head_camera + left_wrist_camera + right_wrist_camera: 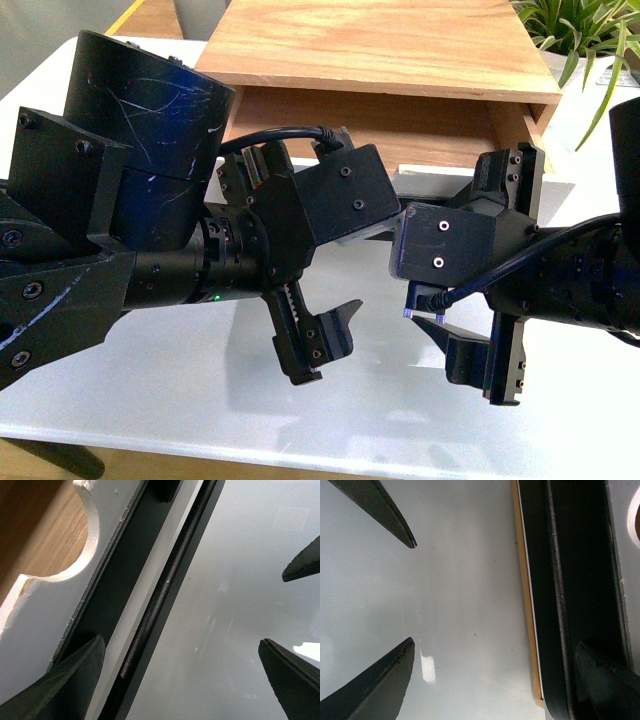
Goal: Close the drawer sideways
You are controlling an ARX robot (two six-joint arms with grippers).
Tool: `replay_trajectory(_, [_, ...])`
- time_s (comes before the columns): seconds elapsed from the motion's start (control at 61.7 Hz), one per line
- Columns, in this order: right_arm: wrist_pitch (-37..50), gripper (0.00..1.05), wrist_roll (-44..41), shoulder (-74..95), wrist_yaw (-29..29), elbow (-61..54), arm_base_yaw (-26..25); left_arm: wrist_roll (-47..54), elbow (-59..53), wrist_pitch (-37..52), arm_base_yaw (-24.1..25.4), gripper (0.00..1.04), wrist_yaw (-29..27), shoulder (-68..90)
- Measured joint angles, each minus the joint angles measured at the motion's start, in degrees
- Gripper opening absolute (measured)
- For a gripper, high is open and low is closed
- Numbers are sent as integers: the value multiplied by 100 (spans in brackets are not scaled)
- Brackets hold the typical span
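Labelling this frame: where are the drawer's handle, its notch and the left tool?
handle (pixel 164 585): left wrist view, mid-bar.
notch (pixel 92 534): left wrist view, curved white edge.
left tool (pixel 327 343): front view, between fingertips.

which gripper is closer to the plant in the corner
Right. The right gripper is in front of the right half of the drawer, on the same side as the plant; the left gripper is in front of its left half, further off.

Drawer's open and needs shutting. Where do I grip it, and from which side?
Grip the long black bar handle on the drawer, coming straight at its white front with fingers across the bar. The bar is slim and seems to stand off the front, so open jaws should span it; in the left wrist view it lies between the left gripper's fingers.
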Motion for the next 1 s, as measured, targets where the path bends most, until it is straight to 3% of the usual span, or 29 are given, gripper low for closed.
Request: replay_trajectory(1.005, [28,96,15,225,98,439,-162,-42,595,-96,59,96,-59,326])
